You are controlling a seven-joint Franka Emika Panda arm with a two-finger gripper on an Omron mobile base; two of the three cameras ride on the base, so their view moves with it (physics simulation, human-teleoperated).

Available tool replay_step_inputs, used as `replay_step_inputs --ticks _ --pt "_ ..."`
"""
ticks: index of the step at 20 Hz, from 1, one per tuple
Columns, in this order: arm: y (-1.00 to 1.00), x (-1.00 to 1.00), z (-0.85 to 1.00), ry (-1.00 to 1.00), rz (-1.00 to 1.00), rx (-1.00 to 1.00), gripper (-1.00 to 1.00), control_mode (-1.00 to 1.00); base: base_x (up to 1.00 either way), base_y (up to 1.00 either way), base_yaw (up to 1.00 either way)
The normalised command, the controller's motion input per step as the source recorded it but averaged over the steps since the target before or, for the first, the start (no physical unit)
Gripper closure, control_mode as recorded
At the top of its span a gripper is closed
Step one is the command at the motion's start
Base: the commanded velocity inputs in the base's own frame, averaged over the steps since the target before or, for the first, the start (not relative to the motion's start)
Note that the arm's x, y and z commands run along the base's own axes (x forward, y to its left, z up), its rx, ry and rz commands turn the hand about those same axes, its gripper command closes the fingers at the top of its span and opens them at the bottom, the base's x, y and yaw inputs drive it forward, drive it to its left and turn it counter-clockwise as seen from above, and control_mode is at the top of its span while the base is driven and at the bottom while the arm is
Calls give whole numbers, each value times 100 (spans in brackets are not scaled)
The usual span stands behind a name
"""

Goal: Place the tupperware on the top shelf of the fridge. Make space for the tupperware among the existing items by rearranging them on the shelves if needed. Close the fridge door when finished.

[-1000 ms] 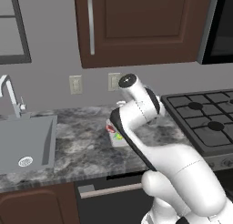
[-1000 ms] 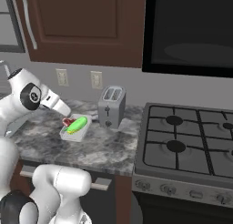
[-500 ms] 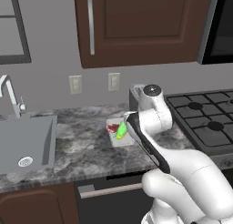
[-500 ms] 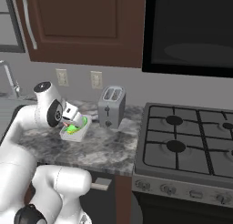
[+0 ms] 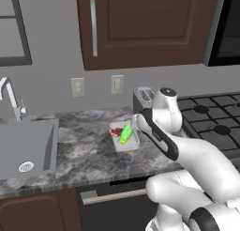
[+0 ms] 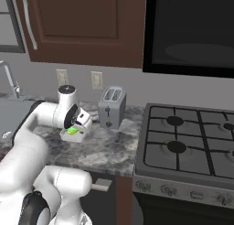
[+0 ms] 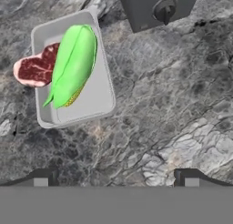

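From the left base view, a grey marbled counter (image 5: 79, 150) runs between a sink (image 5: 26, 148) and a gas stove (image 5: 218, 117), the tupperware (image 5: 124, 135) sitting mid-counter. From the right, a toaster (image 6: 112, 107) stands just beside it. In the hand view, the pincer (image 7: 116, 177) hovers wide apart over bare counter beside the tupperware.

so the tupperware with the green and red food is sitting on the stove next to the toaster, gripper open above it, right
Not quite: the tupperware sits on the grey stone counter, not on the stove. The right base view shows this. It is next to the toaster, and the gripper is open above bare counter beside it.
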Motion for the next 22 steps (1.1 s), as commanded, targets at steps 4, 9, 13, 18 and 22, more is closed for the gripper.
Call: replay_step_inputs --ticks 4,9,13,18,22 --pt "-8 40 0 14 0 6 -100 -100 0 0 0" --pt "0 34 -11 8 0 0 -100 -100 0 0 0" --pt "0 31 -41 19 0 -2 -100 -100 0 0 0" --pt "0 26 -41 14 0 -6 -100 -100 0 0 0" --pt "0 23 -28 6 0 -2 -100 -100 0 0 0"
